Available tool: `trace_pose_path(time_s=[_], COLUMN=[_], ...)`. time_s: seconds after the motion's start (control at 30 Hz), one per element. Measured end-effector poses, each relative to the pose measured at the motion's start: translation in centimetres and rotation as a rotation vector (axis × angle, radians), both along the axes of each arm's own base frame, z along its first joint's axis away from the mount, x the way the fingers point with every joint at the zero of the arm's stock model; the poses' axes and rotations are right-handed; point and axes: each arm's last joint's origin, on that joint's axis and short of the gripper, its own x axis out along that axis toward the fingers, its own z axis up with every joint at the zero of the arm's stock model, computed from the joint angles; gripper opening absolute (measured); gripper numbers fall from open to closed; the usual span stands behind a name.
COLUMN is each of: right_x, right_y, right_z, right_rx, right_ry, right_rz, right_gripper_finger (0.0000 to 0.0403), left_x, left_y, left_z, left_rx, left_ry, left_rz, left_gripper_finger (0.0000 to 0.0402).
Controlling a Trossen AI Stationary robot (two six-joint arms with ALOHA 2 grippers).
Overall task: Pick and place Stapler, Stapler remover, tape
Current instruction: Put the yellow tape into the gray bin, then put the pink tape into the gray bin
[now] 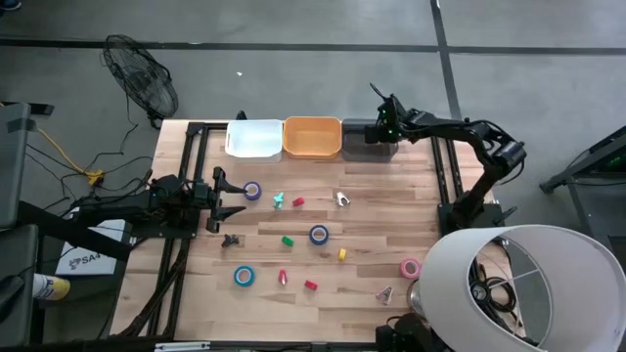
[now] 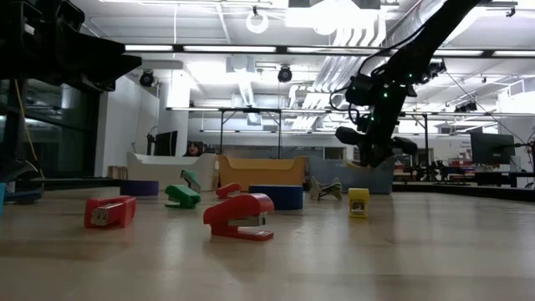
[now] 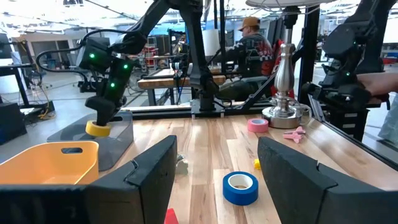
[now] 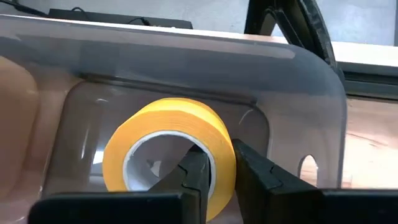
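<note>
My right gripper is over the grey bin at the table's far edge, shut on a yellow tape roll, which also shows in the left wrist view. My left gripper waits open at the table's left side. It faces a blue tape roll lying flat on the table. Purple, light blue and pink rolls lie flat too. Small staplers in red and green, and stapler removers such as the teal one, are scattered about. My right gripper pinches the yellow roll's wall with one finger inside the ring's open centre and the other outside it. The fingers come from above, pointing down into the grey bin. The roll hangs at their ends, clear of the table, at about rim height.
A white bin and an orange bin stand beside the grey one along the far edge. A lamp with a large white shade stands at the near right corner. A person sits beyond the table. Bare wood lies between the scattered items.
</note>
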Motion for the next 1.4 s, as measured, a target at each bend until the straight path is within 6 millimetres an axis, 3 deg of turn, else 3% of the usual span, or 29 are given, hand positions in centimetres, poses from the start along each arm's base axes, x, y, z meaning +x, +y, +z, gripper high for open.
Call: trace_pose_path(time_s=[1.4], right_x=[-0.02], right_y=[0.14], right_z=[0.53], right_rx=[-0.013], right_ry=[-0.004], right_rz=[0.048], right_gripper_finger=[0.0134], left_x=[0.0], left_y=[0.0], left_z=[0.0], left_rx=[0.0], left_ry=[0.0], left_rz=[0.0], left_gripper_finger=[0.0221])
